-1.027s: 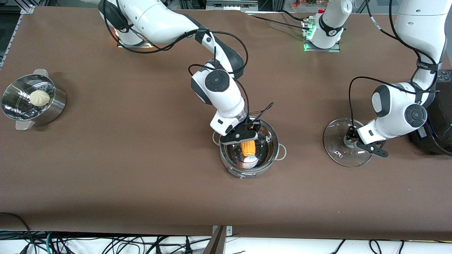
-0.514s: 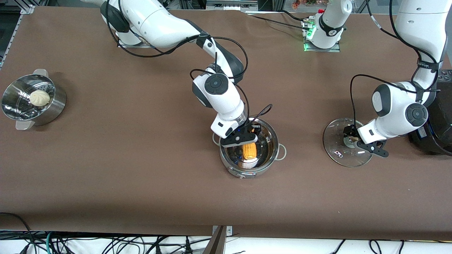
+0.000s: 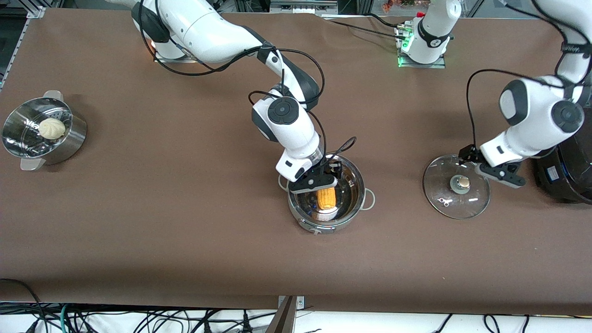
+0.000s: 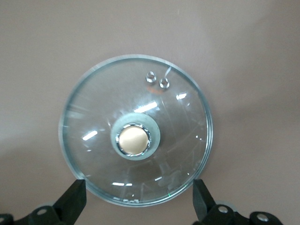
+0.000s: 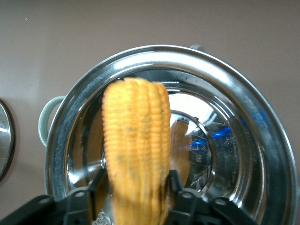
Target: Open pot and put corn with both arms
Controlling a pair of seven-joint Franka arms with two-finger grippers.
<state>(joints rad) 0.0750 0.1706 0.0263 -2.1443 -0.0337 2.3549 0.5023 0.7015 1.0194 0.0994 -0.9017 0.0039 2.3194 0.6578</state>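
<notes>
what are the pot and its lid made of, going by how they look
The pot looks like polished stainless steel: its inner wall mirrors the corn that the right gripper is letting go of in it. Its loop handles look pale, perhaps plastic or silicone. The lid, lying on the table under the open left gripper, looks like clear glass, since the brown table shows through, with a metallic-looking knob.

The high front camera is facing the robots and taking in the whole desk. The left wrist camera is looking straight down at the lid, the right one closely into the pot; both are also appearing in front view.
</notes>
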